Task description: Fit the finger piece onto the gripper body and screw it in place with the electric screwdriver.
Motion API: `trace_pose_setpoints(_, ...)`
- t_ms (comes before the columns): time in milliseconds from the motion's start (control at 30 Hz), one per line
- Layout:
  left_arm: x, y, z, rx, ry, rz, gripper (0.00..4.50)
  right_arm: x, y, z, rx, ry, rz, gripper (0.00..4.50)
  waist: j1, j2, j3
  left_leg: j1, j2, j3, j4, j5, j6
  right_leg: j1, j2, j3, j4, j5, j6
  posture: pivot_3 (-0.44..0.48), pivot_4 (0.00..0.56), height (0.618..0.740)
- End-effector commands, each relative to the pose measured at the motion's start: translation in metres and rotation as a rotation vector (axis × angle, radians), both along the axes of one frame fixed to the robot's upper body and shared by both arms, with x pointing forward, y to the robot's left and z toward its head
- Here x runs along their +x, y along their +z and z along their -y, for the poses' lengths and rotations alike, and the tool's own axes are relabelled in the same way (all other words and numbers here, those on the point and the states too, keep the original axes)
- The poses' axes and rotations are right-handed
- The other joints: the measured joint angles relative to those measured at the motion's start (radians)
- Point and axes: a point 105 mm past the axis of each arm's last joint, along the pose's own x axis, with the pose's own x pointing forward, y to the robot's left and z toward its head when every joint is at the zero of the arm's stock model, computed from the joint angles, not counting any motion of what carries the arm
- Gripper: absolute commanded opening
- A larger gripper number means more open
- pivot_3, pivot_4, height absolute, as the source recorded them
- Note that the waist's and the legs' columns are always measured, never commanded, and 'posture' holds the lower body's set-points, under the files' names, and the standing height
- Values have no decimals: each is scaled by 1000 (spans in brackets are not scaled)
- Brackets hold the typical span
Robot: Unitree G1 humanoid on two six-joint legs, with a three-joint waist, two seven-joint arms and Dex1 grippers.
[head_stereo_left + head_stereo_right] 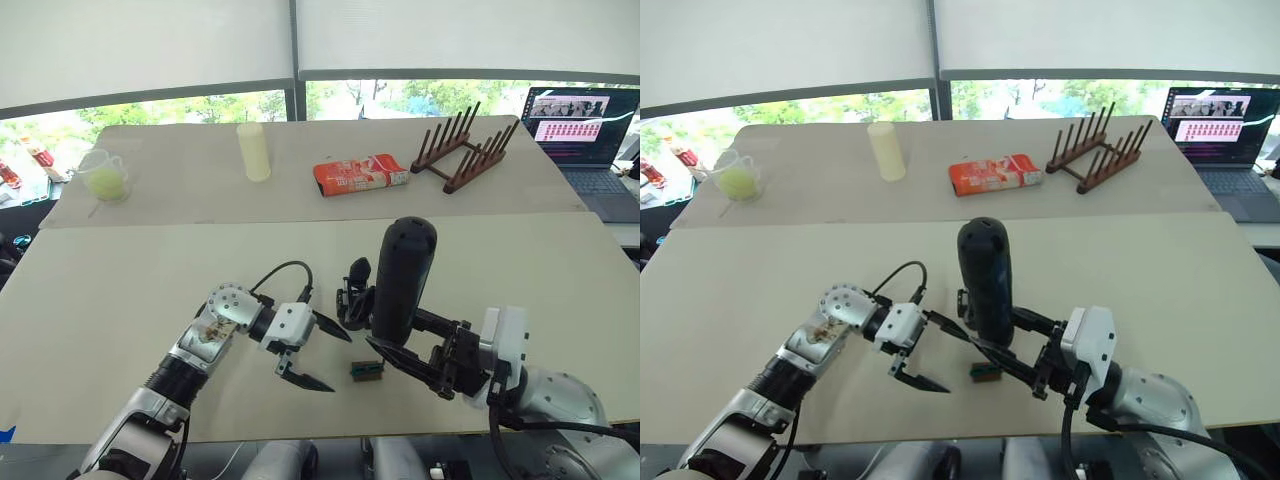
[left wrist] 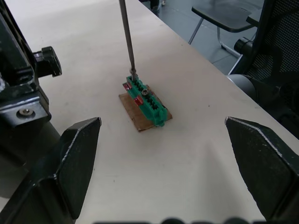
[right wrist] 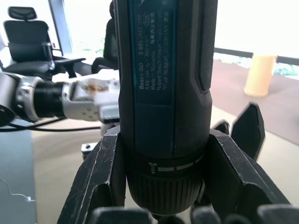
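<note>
Near the table's front edge, your right hand (image 1: 400, 355) clamps the electric screwdriver (image 1: 402, 280) upright, bit (image 2: 127, 39) down on the green block (image 2: 147, 102); label reads "Bosch GO". Left hand (image 1: 315, 352) is spread apart.

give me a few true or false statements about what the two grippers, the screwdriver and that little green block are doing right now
1. The right gripper is shut on the thick matte-black electric screwdriver. True.
2. The screwdriver lies flat on the table. False: it stands upright.
3. The thin metal bit meets the small green-and-black rectangular block. True.
4. The left gripper clamps the green block. False: it is open, and the block sits apart from its fingers.
</note>
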Motion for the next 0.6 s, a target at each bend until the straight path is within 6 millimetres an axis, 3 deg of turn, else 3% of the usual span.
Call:
trace_pose_setpoints(33,2,7,-3,-23,4,17,4500,-10,27,-7,32,46,94,1897,0,0,0,0,0,0,0,0,0,0,0,0,0,0,0,0,150,740)
trace_pose_setpoints(600,3,12,-15,-36,71,21,4500,-18,56,-12,40,159,95,1897,0,-1,0,0,0,0,0,0,0,0,-1,0,-1,0,0,0,150,740)
